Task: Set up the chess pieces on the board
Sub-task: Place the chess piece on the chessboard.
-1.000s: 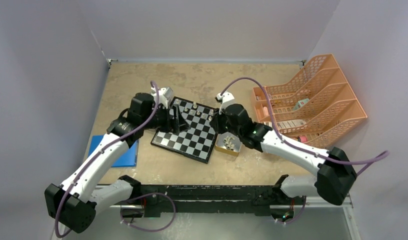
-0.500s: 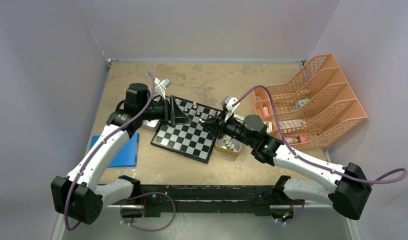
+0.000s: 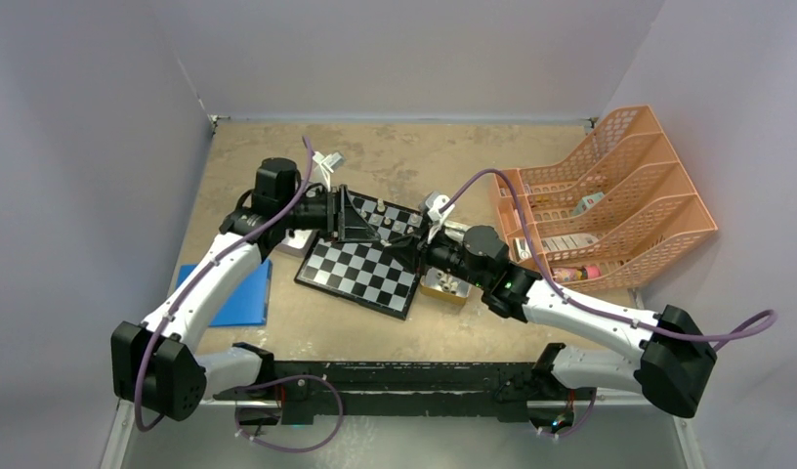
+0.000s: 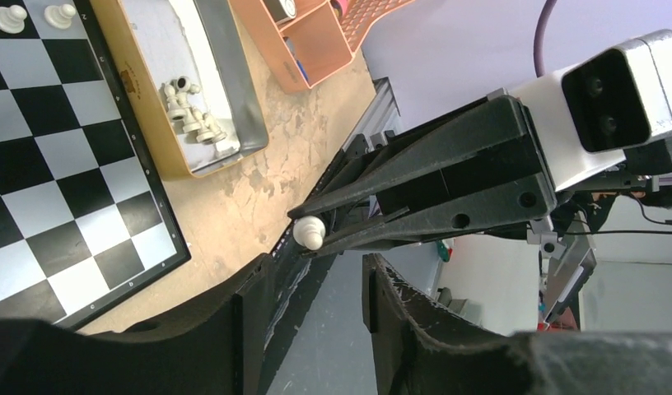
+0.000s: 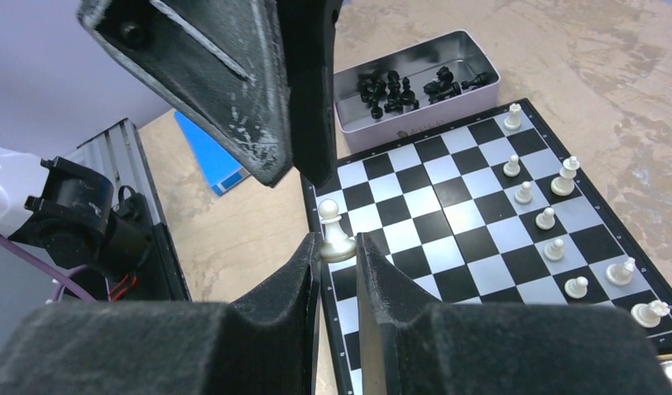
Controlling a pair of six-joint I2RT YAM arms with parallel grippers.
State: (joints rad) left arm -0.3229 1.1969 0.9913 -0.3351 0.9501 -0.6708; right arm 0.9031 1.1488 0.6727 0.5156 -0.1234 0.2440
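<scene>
white pawn (image 5: 333, 229) in right tool (image 5: 338, 245), head pointing outward

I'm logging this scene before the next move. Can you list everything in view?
Black-and-silver checked chessboard: one, table centre.
Cream-white chess pieces: nine, on board's far side.
Cream-white pawn: one, held above the board.
Gold-sided metal tin: one, right of board, holding several cream-white pieces.
Pale metal tin: one, left of board, holding several black pieces.
Blue flat pad: one, table's left.
Orange mesh file rack: one, table's right.
Tan table: one, underneath.
Left hand: black, open, facing pawn.
Right hand: black, shut on pawn.
</scene>
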